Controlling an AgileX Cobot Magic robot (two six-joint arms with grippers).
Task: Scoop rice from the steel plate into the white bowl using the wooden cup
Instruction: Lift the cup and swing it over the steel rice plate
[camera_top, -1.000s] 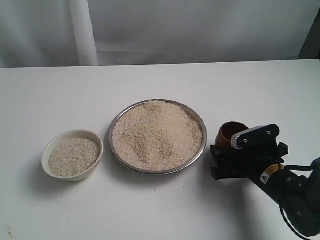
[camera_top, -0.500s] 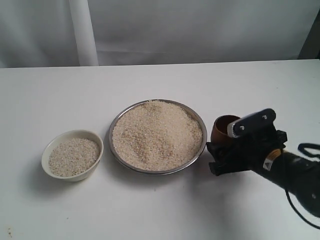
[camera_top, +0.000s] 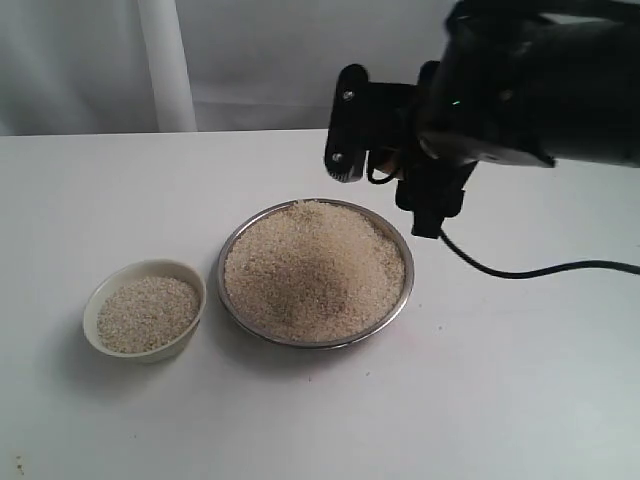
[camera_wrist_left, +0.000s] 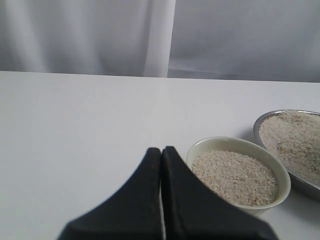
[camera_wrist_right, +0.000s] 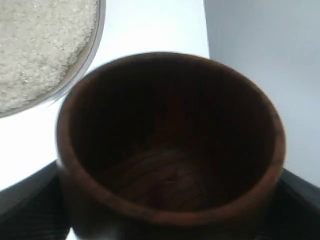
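Gripper on the right arm (camera_top: 388, 160) is clamped on the wooden cup (camera_wrist_right: 170, 150). In the right wrist view we see 2 black fingers (camera_wrist_right: 25, 205) pressed against opposite sides of the cup wall, part open to the cup's width. Cup is off the table (camera_top: 500, 380), up in the air above the far right edge of the steel plate (camera_top: 222, 270). Cup is round and barrel-shaped, reddish-brown polished wood with a thick rim, dark inside with faint turning rings, no grains in it that we can see.

Left gripper (camera_wrist_left: 161, 150) is fully closed, its 2 black tapered fingers touching along their length and holding nothing, raised well above the table near the white bowl (camera_wrist_left: 282, 175).

Rice (camera_top: 315, 265) is a loose, pale beige heap that fills the plate to its thin shiny rim. Plate is wide, shallow and round. Bowl is small, cream, with smooth thick walls, partly filled with the same grains. It sits left of the plate, near it but not touching. Table is plain matte white.
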